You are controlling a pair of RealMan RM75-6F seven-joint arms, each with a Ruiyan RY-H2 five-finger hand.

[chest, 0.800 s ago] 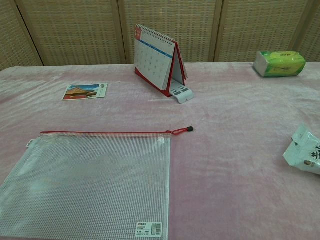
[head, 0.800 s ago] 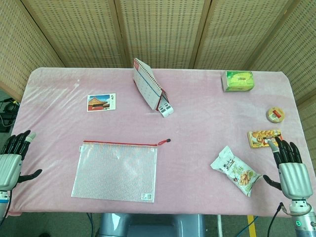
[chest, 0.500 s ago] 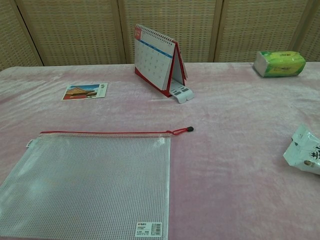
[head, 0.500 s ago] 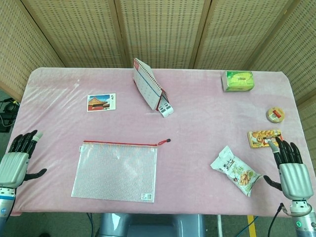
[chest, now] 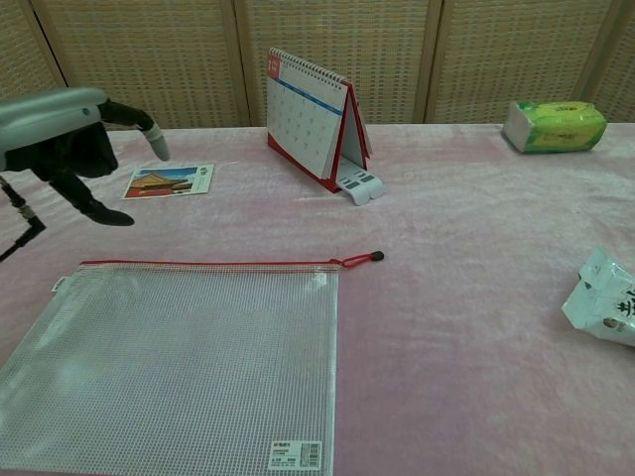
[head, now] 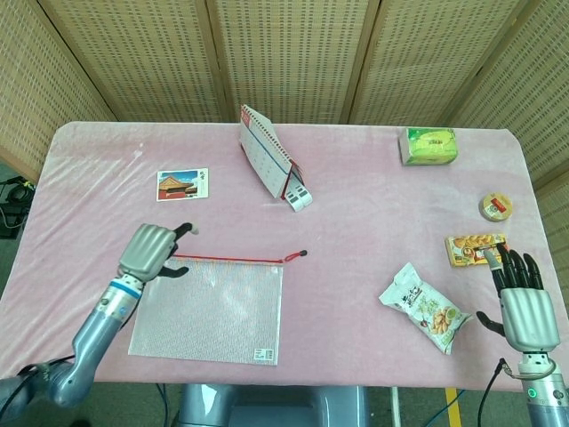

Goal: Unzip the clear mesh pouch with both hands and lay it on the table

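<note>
Both empty: left hand half closed above the zipped mesh pouch, right hand spread apart

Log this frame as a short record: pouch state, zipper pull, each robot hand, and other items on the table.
pouch: mesh pouch flat on the table, zipped
zipper pull: zipper pull at the pouch's right end
left robot hand: left robot hand above the pouch's top-left corner, holding nothing
right robot hand: right robot hand at the near right edge, fingers spread, empty
other items: calendar, postcard, tissue pack, snack bag
</note>
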